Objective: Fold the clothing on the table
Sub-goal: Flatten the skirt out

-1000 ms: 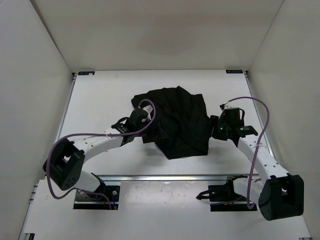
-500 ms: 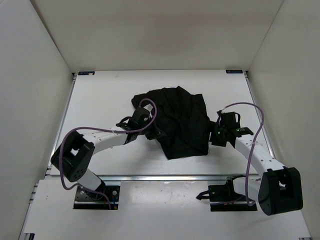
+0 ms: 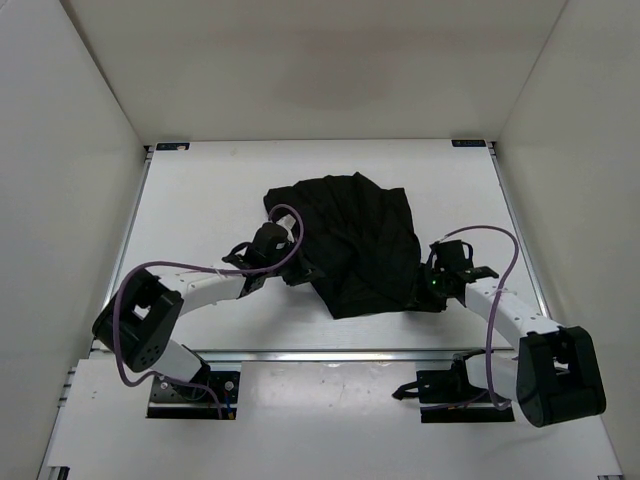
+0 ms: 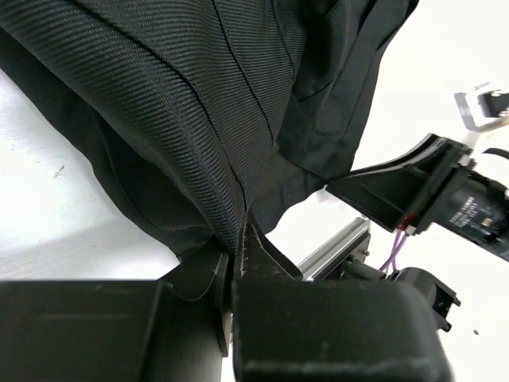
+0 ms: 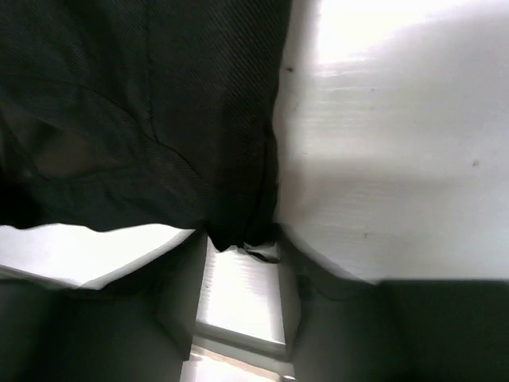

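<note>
The black clothing (image 3: 355, 240) lies crumpled in the middle of the white table (image 3: 200, 200). My left gripper (image 3: 300, 270) is at its near left edge. In the left wrist view that gripper (image 4: 236, 239) is shut on a fold of the clothing (image 4: 159, 95), which rises from the tips. My right gripper (image 3: 425, 285) is at the garment's near right corner. In the right wrist view its jaws (image 5: 238, 251) stand apart, with the corner of the clothing (image 5: 143, 103) hanging just between the tips and white table (image 5: 398, 119) beside it.
A silver rail (image 3: 330, 353) runs across the near edge, with both arm bases on the near side of it. Purple cables (image 3: 285, 215) loop over each arm. Black corner brackets (image 3: 172, 147) mark the far corners. White walls close in three sides. The right arm (image 4: 429, 191) shows in the left wrist view.
My left gripper has closed onto the garment's near left edge. The right gripper has slid nearer along the right edge to the near corner, and its jaws have narrowed.
</note>
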Controlling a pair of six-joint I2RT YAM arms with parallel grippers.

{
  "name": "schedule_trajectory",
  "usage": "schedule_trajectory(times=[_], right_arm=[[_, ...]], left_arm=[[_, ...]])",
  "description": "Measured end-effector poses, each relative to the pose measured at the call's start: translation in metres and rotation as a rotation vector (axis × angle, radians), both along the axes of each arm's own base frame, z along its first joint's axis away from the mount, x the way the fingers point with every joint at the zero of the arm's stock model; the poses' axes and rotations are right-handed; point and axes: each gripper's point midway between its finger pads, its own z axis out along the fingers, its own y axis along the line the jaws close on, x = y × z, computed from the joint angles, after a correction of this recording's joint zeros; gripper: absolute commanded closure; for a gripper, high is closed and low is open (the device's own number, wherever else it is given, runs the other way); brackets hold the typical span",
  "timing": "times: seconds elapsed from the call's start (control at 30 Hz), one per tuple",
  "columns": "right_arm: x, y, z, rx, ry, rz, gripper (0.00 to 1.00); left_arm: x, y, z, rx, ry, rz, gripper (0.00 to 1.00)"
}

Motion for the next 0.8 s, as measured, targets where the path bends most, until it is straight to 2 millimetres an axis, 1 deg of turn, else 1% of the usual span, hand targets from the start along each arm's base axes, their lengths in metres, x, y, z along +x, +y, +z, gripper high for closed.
schedule_trajectory(times=[0.03,0.07,0.17,0.23,0.27,0.33,0.37,0.4,0.43,0.47,0.53,0.57,0.6,0.67,0.77,0.8], right_arm=[[-0.001,0.000,-0.001,0.001,0.004,0.001,0.90],[-0.001,0.000,-0.002,0.003,0.007,-0.002,1.00],[0.002,-0.001,-0.002,0.003,0.005,-0.012,1.00],[0.004,-0.002,0.001,-0.003,0.006,-0.009,0.99],[0.007,-0.002,0.006,-0.005,0.000,-0.003,1.00],[0.022,-0.001,0.026,-0.005,-0.042,0.011,1.00],[0.031,-0.001,0.039,0.002,-0.074,0.021,1.00],[0.044,-0.001,0.057,0.013,-0.125,0.029,1.00],[0.057,-0.001,0.079,0.035,-0.183,0.038,1.00],[0.065,-0.002,0.096,0.051,-0.234,0.046,1.00],[0.079,-0.004,0.141,0.090,-0.344,0.060,1.00],[0.084,-0.004,0.165,0.106,-0.407,0.070,1.00],[0.087,-0.002,0.194,0.127,-0.474,0.090,1.00],[0.088,0.006,0.253,0.155,-0.617,0.147,1.00],[0.078,0.013,0.328,0.178,-0.791,0.204,1.00],[0.071,0.014,0.349,0.185,-0.838,0.221,1.00]], left_arm=[[0.000,0.001,0.001,-0.004,-0.002,0.001,1.00],[0.000,0.002,0.002,-0.008,-0.005,0.002,1.00],[-0.001,0.009,0.005,-0.020,-0.009,0.010,1.00],[0.000,0.016,0.008,-0.026,-0.016,0.020,1.00],[0.001,0.021,0.010,-0.028,-0.021,0.028,1.00],[0.005,0.033,0.021,-0.032,-0.037,0.049,1.00],[0.010,0.044,0.030,-0.033,-0.057,0.068,1.00],[0.014,0.053,0.038,-0.033,-0.075,0.085,1.00],[0.020,0.065,0.050,-0.030,-0.100,0.112,1.00],[0.027,0.075,0.063,-0.035,-0.133,0.138,1.00],[0.039,0.098,0.101,-0.042,-0.217,0.193,1.00],[0.044,0.108,0.124,-0.051,-0.268,0.213,1.00],[0.046,0.114,0.147,-0.061,-0.314,0.224,1.00],[0.047,0.123,0.201,-0.082,-0.434,0.236,1.00],[0.036,0.129,0.273,-0.119,-0.595,0.222,1.00],[0.030,0.130,0.292,-0.132,-0.636,0.218,1.00]])
